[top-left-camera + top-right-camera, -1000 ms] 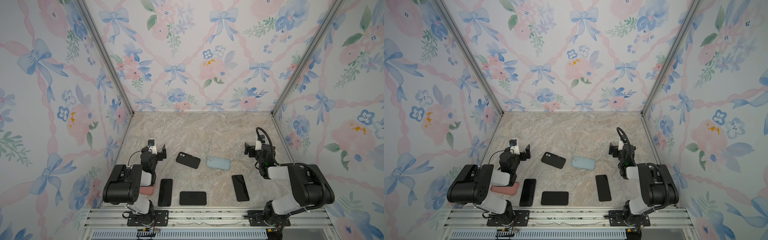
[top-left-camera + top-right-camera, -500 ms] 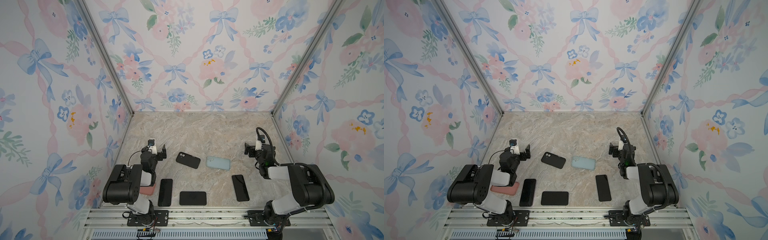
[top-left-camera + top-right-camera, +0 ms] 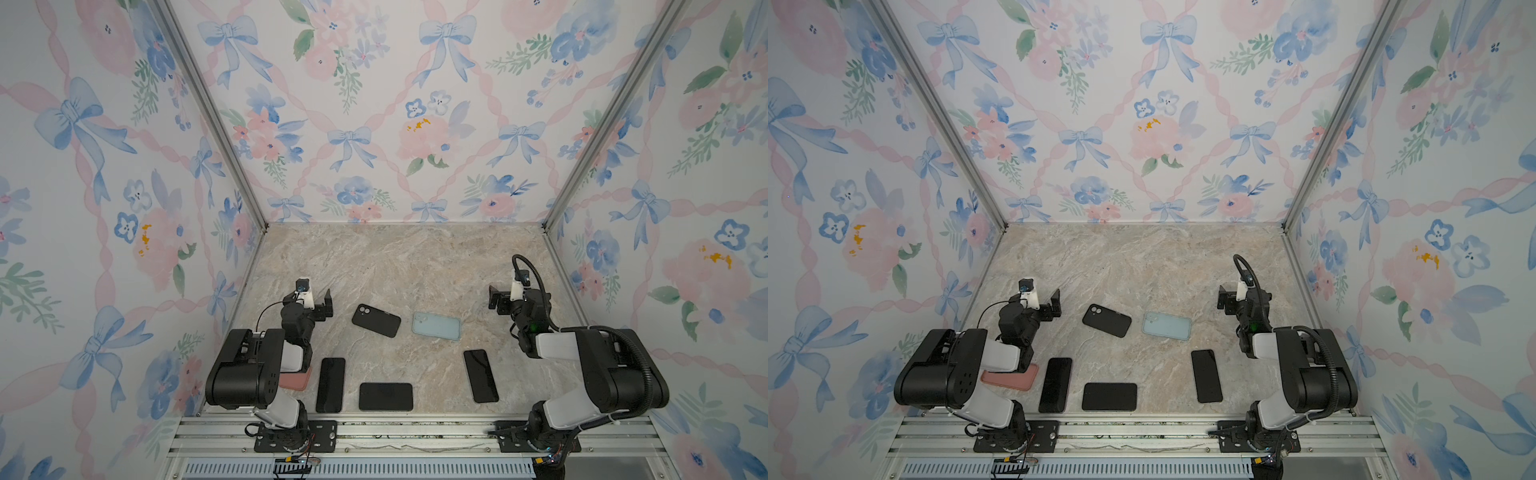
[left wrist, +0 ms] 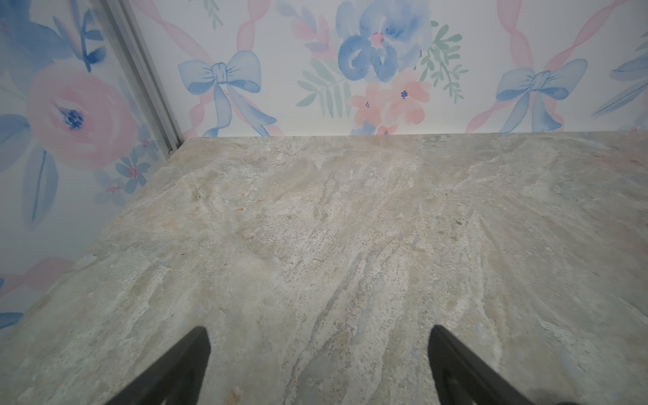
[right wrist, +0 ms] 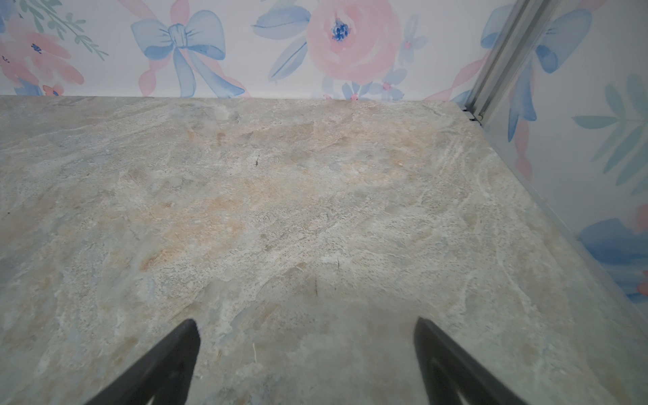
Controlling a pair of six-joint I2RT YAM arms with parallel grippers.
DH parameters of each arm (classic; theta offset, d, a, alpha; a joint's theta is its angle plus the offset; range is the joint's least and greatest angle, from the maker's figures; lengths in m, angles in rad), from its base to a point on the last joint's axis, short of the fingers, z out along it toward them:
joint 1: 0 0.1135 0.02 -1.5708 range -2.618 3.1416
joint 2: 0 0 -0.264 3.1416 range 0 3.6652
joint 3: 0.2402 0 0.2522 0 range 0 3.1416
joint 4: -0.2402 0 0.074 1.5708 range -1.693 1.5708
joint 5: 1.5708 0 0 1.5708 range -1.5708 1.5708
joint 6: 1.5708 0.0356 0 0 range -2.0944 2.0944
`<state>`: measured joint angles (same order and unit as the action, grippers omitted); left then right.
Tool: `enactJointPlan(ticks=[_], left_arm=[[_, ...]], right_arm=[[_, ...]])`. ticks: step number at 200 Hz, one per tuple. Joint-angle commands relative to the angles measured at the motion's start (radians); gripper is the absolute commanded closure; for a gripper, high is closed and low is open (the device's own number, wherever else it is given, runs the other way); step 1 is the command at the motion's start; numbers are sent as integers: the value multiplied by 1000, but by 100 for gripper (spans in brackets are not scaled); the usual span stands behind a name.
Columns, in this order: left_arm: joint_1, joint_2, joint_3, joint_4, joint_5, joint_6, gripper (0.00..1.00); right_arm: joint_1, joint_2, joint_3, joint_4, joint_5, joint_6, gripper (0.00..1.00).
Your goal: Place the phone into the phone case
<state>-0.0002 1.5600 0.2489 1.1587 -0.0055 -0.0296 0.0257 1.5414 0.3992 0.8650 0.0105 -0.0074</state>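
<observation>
Both top views show a black phone case (image 3: 376, 320) (image 3: 1106, 320) with camera holes lying flat mid-table, and a light blue phone case (image 3: 436, 326) (image 3: 1167, 326) beside it. Three black phones lie nearer the front: one upright on the left (image 3: 331, 385) (image 3: 1055, 385), one crosswise (image 3: 386, 397) (image 3: 1109, 397), one on the right (image 3: 481, 376) (image 3: 1207, 376). My left gripper (image 3: 309, 300) (image 4: 317, 336) hovers open over bare table, left of the black case. On the right, my right gripper (image 3: 515, 297) (image 5: 305, 324) is open too, beyond the blue case. Neither wrist view shows a phone or case.
A pink case (image 3: 297, 379) (image 3: 1011, 377) lies partly under the left arm. Floral walls close in the marble table (image 3: 399, 266) on three sides. An aluminium rail (image 3: 415, 432) runs along the front edge.
</observation>
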Motion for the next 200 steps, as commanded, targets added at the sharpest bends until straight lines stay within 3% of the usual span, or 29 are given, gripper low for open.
enactJointPlan(ticks=[1, 200], left_arm=[[-4, -2, -1, 25, 4, 1, 2], [-7, 1, 1, 25, -3, 3, 2]], right_arm=[[-10, 5, 5, 16, -10, 12, 3], [-11, 5, 7, 11, -11, 12, 3]])
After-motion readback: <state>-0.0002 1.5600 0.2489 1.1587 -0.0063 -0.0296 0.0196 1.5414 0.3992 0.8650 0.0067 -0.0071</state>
